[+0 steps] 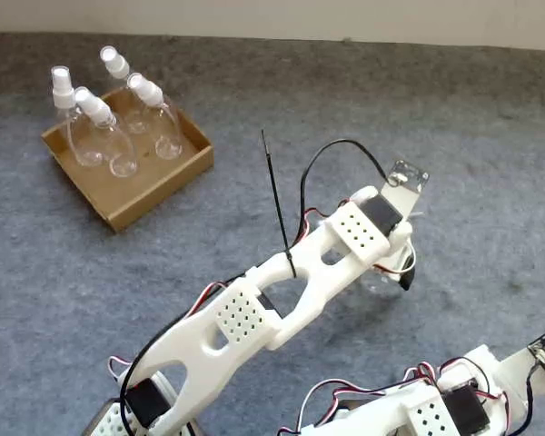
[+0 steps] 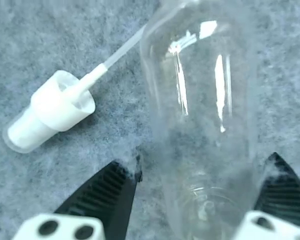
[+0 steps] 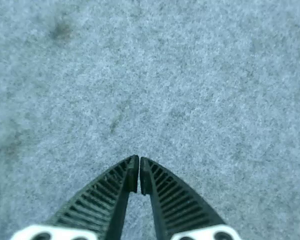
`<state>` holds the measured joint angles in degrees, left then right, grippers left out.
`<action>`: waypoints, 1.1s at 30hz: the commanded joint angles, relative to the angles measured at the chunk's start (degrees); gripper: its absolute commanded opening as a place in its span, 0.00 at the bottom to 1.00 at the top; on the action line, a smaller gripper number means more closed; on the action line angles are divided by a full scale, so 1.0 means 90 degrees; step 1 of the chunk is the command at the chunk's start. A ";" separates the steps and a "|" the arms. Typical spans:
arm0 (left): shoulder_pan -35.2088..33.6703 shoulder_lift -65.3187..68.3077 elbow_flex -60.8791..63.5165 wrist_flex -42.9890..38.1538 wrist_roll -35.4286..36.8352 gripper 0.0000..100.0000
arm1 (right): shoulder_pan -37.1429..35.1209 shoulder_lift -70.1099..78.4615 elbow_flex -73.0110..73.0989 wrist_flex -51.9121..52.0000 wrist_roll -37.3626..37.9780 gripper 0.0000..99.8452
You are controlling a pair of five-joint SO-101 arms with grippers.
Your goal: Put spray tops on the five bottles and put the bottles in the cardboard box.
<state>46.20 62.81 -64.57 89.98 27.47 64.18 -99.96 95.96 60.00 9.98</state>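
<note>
Left gripper [image 2: 202,165], left wrist view: the jaws are spread wide, one set on each side of a clear bottle [image 2: 200,100] that is laid flat on the grey carpet [image 2: 50,200]. Whether the pads touch the bottle cannot be told.
Spray top [image 2: 50,115], left wrist view: it is laid on its side on the carpet just beside the bottle and is not fitted. Its thin dip tube [image 2: 122,50] is pointed towards the bottle.
Right gripper [image 3: 139,172], right wrist view: the jaws are closed tip to tip and held over the carpet.
Left arm [image 1: 282,291], high view: it is stretched from the near edge to right of centre. A bit of clear plastic is glimpsed under its wrist.
Right arm [image 1: 436,409], high view: it is kept low at the near right corner.
Cardboard box [image 1: 154,195], high view: it is placed at the far left, well apart from both arms.
Four bottles [image 1: 118,150], high view: they are leaned inside the box, each fitted with a white top, the capped ends turned towards the box's far left side.
</note>
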 commanded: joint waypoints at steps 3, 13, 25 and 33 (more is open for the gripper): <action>0.0005 -0.0151 -0.0317 -0.0107 -0.0254 0.17 | 0.0044 -0.0044 0.0855 0.0073 0.0059 0.01; -0.0015 -0.0151 -0.1118 0.0567 -0.1592 0.18 | 0.0034 -0.0044 0.0855 0.0073 0.0059 0.01; -0.0913 -0.0142 -0.2945 0.1162 -0.2061 0.17 | 0.0024 -0.0044 0.0855 0.0073 0.0059 0.01; -0.1148 -0.0220 -0.3404 0.1221 -0.2891 0.15 | -0.0024 -0.0044 0.0904 0.0024 0.0059 0.01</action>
<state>36.26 62.90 -91.74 100.18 4.26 64.09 -99.96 95.96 60.00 9.98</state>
